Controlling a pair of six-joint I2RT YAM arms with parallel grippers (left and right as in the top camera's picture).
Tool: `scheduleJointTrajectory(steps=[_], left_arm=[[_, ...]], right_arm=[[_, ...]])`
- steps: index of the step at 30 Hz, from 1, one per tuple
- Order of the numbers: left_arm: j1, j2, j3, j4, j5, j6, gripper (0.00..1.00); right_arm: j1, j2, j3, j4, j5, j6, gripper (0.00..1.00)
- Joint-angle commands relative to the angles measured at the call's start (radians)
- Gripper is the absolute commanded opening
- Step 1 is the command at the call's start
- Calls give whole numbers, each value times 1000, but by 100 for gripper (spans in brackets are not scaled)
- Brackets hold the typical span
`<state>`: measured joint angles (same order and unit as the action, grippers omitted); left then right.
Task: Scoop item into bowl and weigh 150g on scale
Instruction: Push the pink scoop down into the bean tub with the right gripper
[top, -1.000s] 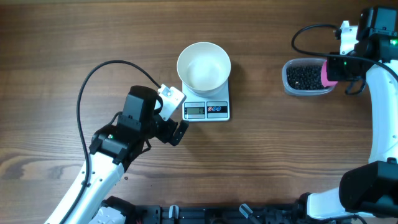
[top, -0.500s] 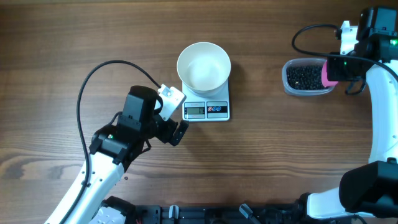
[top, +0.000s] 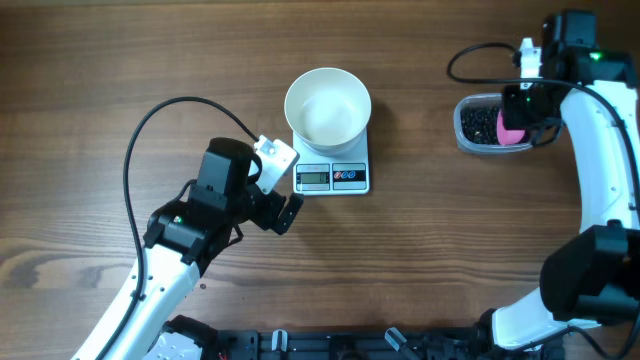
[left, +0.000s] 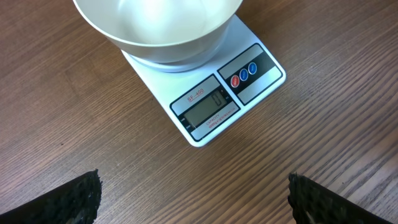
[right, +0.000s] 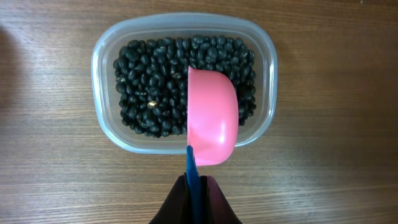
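The white bowl (top: 327, 105) stands on the white scale (top: 333, 178); it shows as empty in the left wrist view (left: 155, 31), above the scale's display (left: 208, 107). The item, small black beans (right: 149, 87), fills a clear plastic tub (top: 474, 126) at the right. My right gripper (right: 194, 196) is shut on the blue handle (right: 191, 165) of a pink scoop (right: 212, 118), which is turned on its side over the tub's right half. My left gripper (left: 196, 199) is held open above the table just in front of the scale, nothing between its fingers.
The tub's rim (right: 99, 74) sits on bare wood near the table's right side. A black cable (top: 150, 125) loops over the table left of the bowl. The right arm (top: 600, 170) runs down the right edge.
My right gripper has moved left with the pink scoop, from the tub's right end to above the beans. The left arm, bowl and scale have not moved.
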<state>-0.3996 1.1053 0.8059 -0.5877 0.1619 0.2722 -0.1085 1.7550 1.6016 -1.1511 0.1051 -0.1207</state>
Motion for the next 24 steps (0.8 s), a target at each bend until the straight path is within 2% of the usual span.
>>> scheduleJointTrajectory(steps=[1,14,24], left_arm=[[4,4,-4,0,5,9,100],[5,4,-4,0,5,9,100],[4,4,-4,0,5,9,100]], right_arm=[[15,7,-7,2,65,48,4],[24,7,-7,54,95,125,4],[24,37,-7,109,136,120,4]])
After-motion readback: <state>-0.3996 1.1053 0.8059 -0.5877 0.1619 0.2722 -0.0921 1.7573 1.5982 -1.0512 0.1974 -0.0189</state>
